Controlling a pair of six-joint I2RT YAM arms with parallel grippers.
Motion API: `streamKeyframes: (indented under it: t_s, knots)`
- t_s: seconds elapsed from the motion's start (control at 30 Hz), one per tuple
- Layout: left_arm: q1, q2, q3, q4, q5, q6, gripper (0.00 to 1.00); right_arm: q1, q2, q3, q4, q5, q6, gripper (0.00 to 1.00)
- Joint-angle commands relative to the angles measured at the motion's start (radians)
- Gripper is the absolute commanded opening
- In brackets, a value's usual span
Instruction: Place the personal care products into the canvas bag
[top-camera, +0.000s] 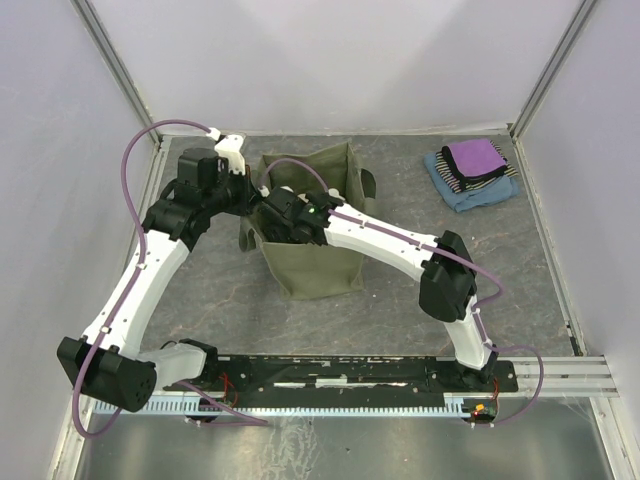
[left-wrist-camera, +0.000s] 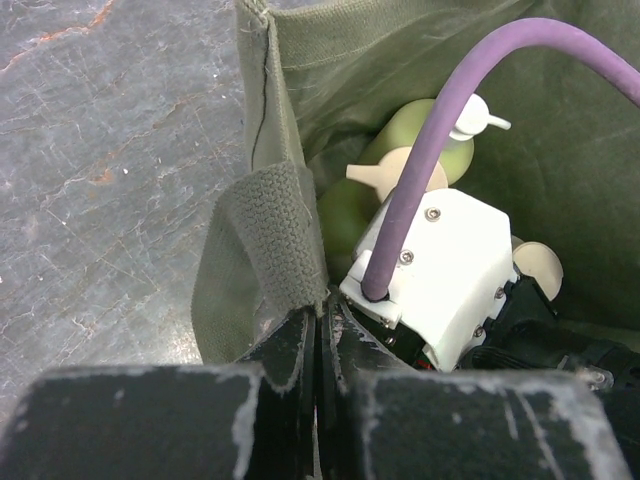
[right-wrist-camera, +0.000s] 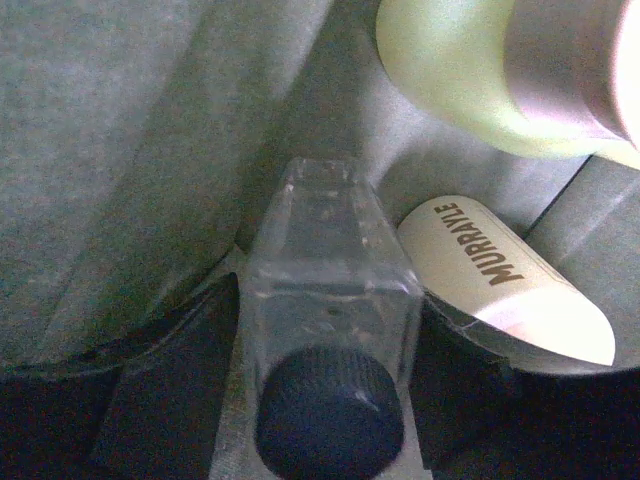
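The olive-green canvas bag (top-camera: 322, 268) stands open at mid-table. My left gripper (top-camera: 252, 196) is shut on its near handle strap (left-wrist-camera: 272, 235) at the rim, seen up close in the left wrist view (left-wrist-camera: 322, 315). My right gripper (top-camera: 284, 222) reaches down inside the bag and is opening around the clear square bottle with the dark cap (right-wrist-camera: 330, 250), still between both fingers (right-wrist-camera: 328, 292). Beside it lie the cream bottle (right-wrist-camera: 500, 280) and the yellow-green pump bottle (right-wrist-camera: 450, 70), which also shows in the left wrist view (left-wrist-camera: 425, 125). The round green bottle with the peach cap (left-wrist-camera: 345, 210) lies in the bag too.
Folded purple, striped and blue cloths (top-camera: 472, 172) lie at the back right. White walls and metal posts close in the table on three sides. The right arm's white wrist housing (left-wrist-camera: 450, 265) and purple cable (left-wrist-camera: 440, 130) fill much of the bag's mouth.
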Motion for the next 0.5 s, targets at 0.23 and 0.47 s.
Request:
streamKeyframes:
  t_s: [0.23, 0.47]
  knots:
    - [-0.003, -0.009, 0.057, 0.076, 0.02, -0.001, 0.03, 0.016, -0.139, 0.063, 0.077, -0.002, -0.099, 0.93]
    - [-0.002, -0.009, 0.056, 0.075, 0.016, -0.005, 0.03, -0.002, -0.349, 0.061, 0.09, 0.094, -0.127, 1.0]
